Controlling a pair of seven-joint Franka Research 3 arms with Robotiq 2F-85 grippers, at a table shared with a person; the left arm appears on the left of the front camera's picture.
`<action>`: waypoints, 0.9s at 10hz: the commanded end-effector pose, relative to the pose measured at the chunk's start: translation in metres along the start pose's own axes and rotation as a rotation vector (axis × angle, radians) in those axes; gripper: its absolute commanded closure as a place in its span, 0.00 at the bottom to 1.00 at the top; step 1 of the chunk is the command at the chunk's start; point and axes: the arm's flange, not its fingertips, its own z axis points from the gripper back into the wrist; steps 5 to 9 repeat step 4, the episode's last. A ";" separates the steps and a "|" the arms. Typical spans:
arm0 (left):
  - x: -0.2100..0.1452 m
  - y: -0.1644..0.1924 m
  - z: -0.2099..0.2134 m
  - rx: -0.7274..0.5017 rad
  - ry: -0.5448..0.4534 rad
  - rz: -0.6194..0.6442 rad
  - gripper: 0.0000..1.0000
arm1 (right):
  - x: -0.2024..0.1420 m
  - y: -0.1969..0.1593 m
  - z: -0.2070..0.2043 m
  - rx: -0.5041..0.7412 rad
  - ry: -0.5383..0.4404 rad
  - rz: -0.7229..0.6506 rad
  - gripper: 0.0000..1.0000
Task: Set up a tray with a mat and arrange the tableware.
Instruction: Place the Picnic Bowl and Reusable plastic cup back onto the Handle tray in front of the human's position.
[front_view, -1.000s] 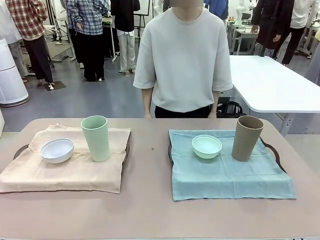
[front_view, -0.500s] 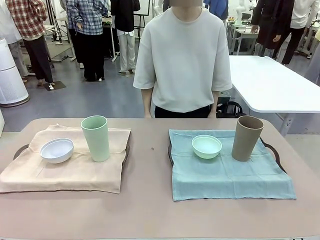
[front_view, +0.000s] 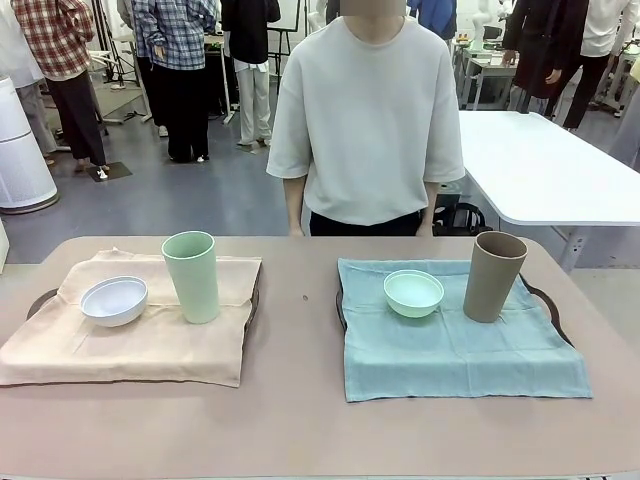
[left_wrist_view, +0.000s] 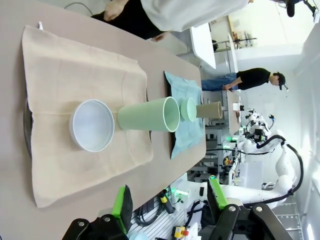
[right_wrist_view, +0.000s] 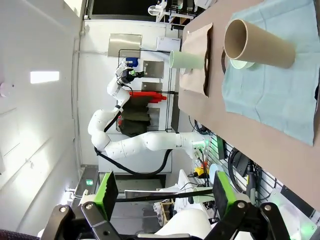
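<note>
So, two trays w/ mats on the table (front_view: 300, 420), everything placed rel. to the pale green cup (front_view: 191, 276). That cup stands upright on the beige mat (front_view: 150, 345), which covers the left tray (front_view: 40, 297); only dark rim bits of the tray show. White bowl (front_view: 114, 300) sits just beside the cup, on its left in the front view, same mat, not touching it. Well to the cup's right, across a bare strip of table, the blue-green mat (front_view: 450, 355) lies over the right tray (front_view: 553, 305). Mint green bowl (front_view: 413, 293) rests on that mat, on the side nearer the cup; tan-brown cup (front_view: 494, 276) stands upright past the bowl, farthest from the pale green cup. Person (front_view: 365, 120) in a light t-shirt stands at the far edge, beyond the gap betw. the two mats, arms down.

Left gripper (left_wrist_view: 167, 202): jaws apart, fairly wide, nothing betw. the green pads. Left wrist view has the pale green cup and white bowl ahead of the fingers, well apart from them, past the table edge.

Right gripper (right_wrist_view: 162, 195): jaws spread wide, empty. Right wrist view has the tan-brown cup nearest but still well clear of the fingers, pale green cup further off behind it.
</note>
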 end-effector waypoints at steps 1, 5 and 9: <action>-0.002 -0.001 0.001 -0.003 0.004 0.009 0.20 | 0.003 0.001 0.002 0.001 -0.005 -0.006 0.00; -0.002 -0.001 0.001 -0.003 0.004 0.009 0.20 | 0.003 0.001 0.002 0.001 -0.005 -0.006 0.00; -0.002 -0.001 0.001 -0.003 0.004 0.009 0.20 | 0.003 0.001 0.002 0.001 -0.005 -0.006 0.00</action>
